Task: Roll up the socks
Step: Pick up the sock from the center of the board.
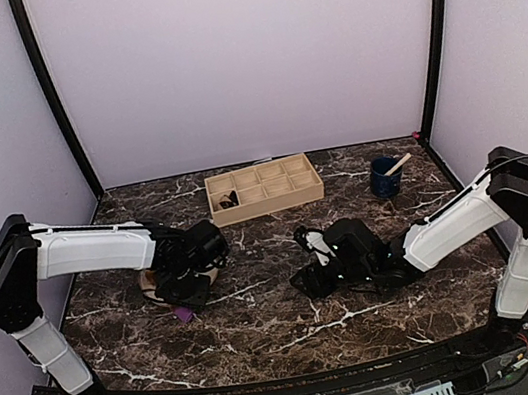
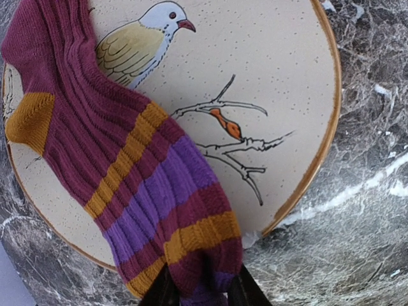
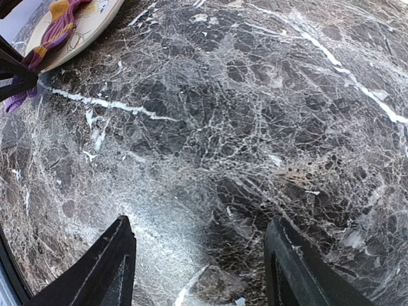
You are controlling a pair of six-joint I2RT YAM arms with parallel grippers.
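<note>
A magenta-purple sock [image 2: 127, 159] with orange and violet stripes lies slantwise across a round beige plate [image 2: 287, 76] painted with a bird on a branch. Its cuff end hangs over the plate's near rim. There my left gripper [image 2: 203, 294] is shut on it, a black finger on each side of the bunched fabric. From above, the left gripper [image 1: 187, 293] sits over the plate [image 1: 149, 283], and a bit of the sock [image 1: 184, 314] shows below it. My right gripper [image 3: 201, 255] hovers open over bare marble, mid-table [image 1: 310, 279]. The right wrist view shows the sock [image 3: 54, 29] at far left.
A wooden tray [image 1: 264, 187] with several compartments stands at the back centre. A small dark thing [image 1: 228, 200] lies in its left part, too small to identify. At the back right is a blue cup [image 1: 384, 179] with a wooden stick in it. Purple walls enclose the table.
</note>
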